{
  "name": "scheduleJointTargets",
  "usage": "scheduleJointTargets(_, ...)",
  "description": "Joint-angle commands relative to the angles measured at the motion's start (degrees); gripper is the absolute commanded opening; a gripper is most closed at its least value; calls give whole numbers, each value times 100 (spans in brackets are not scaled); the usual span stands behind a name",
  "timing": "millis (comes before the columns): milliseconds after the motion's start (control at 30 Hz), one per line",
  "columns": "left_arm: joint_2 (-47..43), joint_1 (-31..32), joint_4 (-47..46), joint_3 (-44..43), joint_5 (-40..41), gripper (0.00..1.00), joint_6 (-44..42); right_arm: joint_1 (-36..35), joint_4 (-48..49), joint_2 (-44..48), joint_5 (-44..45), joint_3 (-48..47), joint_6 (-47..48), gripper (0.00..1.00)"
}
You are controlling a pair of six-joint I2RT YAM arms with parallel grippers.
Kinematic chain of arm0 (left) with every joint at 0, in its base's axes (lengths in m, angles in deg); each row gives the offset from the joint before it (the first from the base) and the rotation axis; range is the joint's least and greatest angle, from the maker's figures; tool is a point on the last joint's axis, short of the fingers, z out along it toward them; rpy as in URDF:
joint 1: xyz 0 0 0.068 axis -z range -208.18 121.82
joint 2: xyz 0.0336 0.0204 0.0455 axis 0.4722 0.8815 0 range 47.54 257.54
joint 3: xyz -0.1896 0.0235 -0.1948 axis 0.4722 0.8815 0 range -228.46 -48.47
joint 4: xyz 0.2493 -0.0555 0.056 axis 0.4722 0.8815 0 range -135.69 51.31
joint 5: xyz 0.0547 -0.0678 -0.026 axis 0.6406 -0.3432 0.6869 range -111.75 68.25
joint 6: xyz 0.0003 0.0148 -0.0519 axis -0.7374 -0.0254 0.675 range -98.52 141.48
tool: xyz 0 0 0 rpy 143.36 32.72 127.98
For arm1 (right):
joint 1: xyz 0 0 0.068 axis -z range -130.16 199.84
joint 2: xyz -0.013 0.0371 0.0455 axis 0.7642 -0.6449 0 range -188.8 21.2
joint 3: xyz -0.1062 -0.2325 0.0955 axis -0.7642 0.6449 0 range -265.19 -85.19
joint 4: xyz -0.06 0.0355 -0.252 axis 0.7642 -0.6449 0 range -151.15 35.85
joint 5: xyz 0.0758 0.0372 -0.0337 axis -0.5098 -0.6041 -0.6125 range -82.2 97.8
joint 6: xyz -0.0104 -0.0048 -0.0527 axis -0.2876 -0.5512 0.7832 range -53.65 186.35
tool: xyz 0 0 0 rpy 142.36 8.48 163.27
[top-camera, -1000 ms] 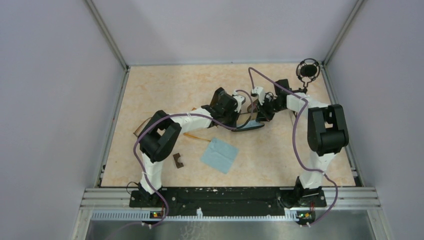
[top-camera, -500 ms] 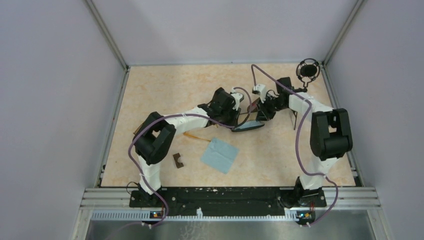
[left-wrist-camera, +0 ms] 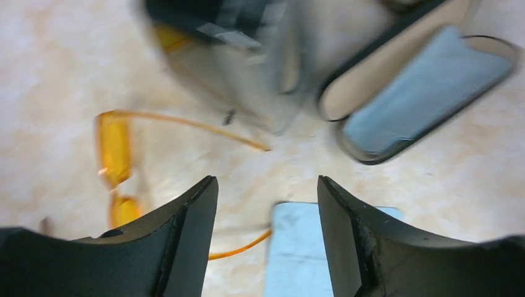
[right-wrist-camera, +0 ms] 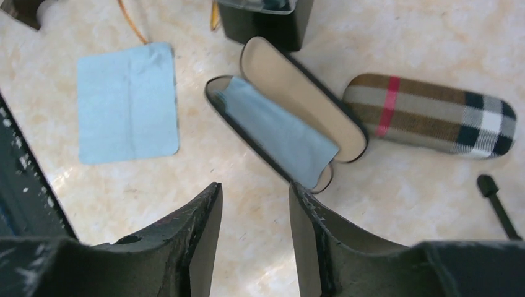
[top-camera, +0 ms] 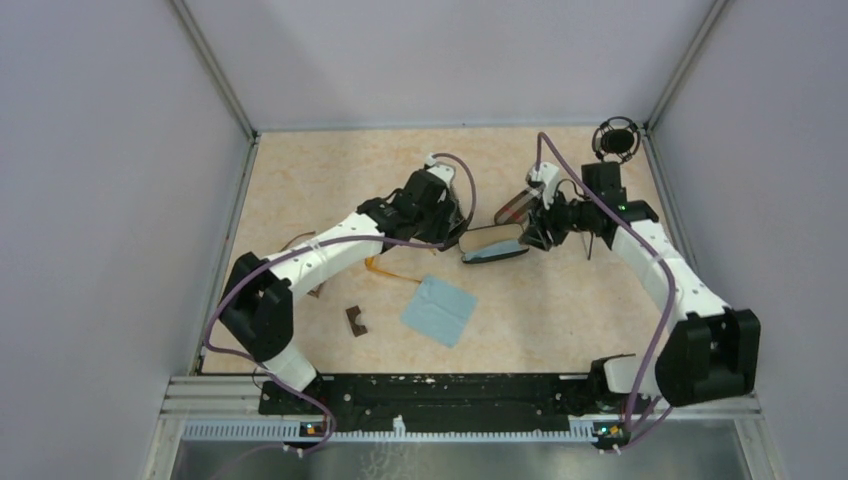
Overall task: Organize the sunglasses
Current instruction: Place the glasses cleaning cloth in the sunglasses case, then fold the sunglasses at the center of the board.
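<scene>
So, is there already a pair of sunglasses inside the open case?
No, in the right wrist view the open case holds only a light blue cloth, nothing with a frame or lenses.

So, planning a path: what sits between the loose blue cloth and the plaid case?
An open glasses case lies between the loose blue cloth and the plaid case, seen in the right wrist view.

We found a cloth (right-wrist-camera: pixel 278 133) inside the open case (right-wrist-camera: pixel 297 93), the cylindrical case (right-wrist-camera: pixel 433 117) just behind it, sunglasses (left-wrist-camera: pixel 114 148) left of the loose cloth (right-wrist-camera: pixel 127 102).
</scene>
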Motion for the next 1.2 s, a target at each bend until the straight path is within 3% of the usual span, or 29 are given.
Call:
scheduleJointTargets(0,-253,-519,1017,4,1196,68,7,-46,-250,1031,-133,560,-328,49)
scheduleJointTargets(67,-163,-876,1147,-5,1042,68,-1,-55,-404,1333,-210,695,-375,55)
scheduleJointTargets(300,402,-1567,621,-148,217,66,-355,-54,206,2261,-564,1626,-655,57)
scheduleJointTargets(533,966,-1901,964,-427,-72,53,-789,-55,212,2368,-351,1709,-525,57)
scheduleJointTargets(800,789,-2011,910,-36,-161,39,-997,-55,170,2311,-406,1722,-462,56)
scheduleJointTargets(1167,1133,-2011,1103,-250,-267,23,-1011,-55,154,2280,-413,1722,-445,55)
